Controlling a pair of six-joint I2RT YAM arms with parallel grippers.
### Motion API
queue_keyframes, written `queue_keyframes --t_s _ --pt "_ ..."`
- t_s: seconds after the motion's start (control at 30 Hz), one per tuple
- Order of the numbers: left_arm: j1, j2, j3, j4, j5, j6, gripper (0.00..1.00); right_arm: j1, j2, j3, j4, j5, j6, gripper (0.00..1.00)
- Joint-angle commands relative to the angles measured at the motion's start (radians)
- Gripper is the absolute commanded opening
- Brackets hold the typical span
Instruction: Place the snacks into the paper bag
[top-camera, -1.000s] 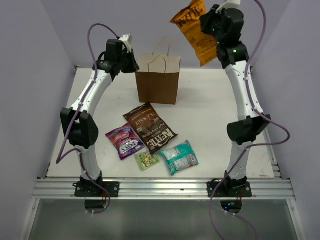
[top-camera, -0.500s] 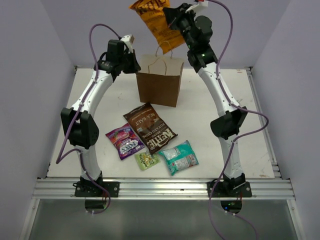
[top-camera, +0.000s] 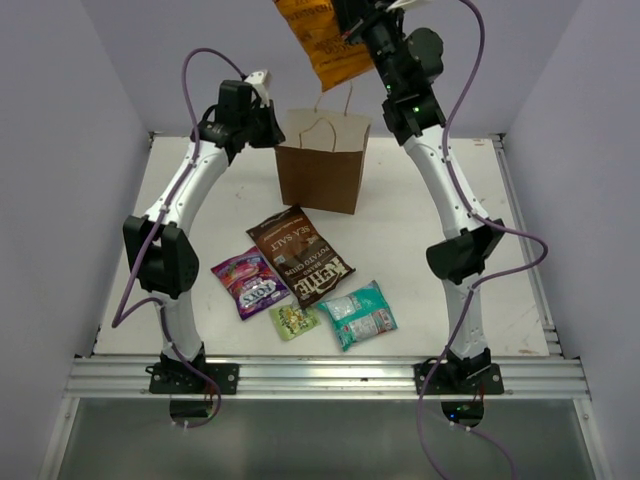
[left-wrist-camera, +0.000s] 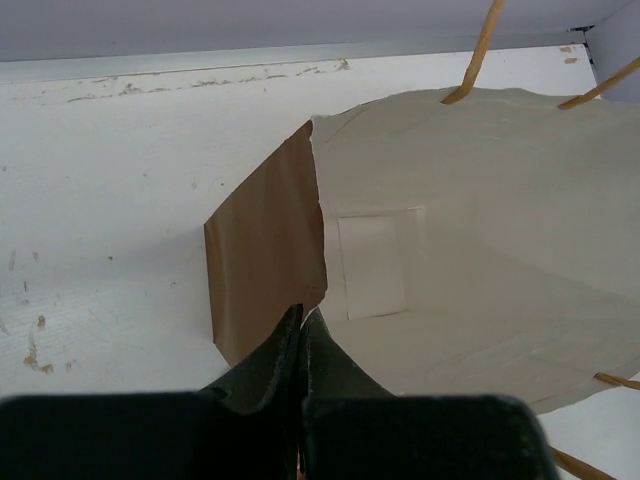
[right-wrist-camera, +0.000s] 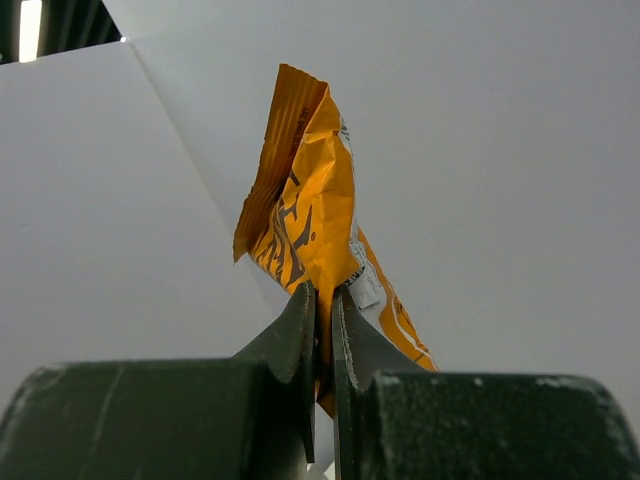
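The brown paper bag (top-camera: 318, 170) stands upright at the back middle of the table. My left gripper (top-camera: 266, 128) is shut on the bag's left rim (left-wrist-camera: 312, 290); the left wrist view looks into the bag's pale inside (left-wrist-camera: 470, 230). My right gripper (top-camera: 352, 30) is shut on the orange chip bag (top-camera: 320, 38) and holds it high over the bag's mouth; it also shows in the right wrist view (right-wrist-camera: 305, 225). On the table lie the dark brown chip bag (top-camera: 298, 254), the purple candy packet (top-camera: 250, 282), the small green packet (top-camera: 293, 320) and the teal packet (top-camera: 359, 314).
Grey walls close in the white table (top-camera: 420, 210) on three sides. A metal rail (top-camera: 320, 377) runs along the near edge by the arm bases. The bag's looped handles (top-camera: 322, 122) stick up above its rim.
My right arm has swung left with the orange chip bag, from the right of the paper bag to above its mouth. The left arm and the packets on the table have not moved.
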Motion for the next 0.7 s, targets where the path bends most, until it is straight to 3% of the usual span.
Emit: queue_keyframes --t_s 0.0,0.67 --pt "-0.012 -0.025 -0.017 0.000 0.018 0.003 0.00 0.022 -0.055 0.047 0.096 -0.011 0.007 0.00" --pt "-0.015 -0.075 -0.111 0.028 -0.003 0.003 0.00 0.052 -0.088 -0.194 0.097 -0.065 0.064 0.00"
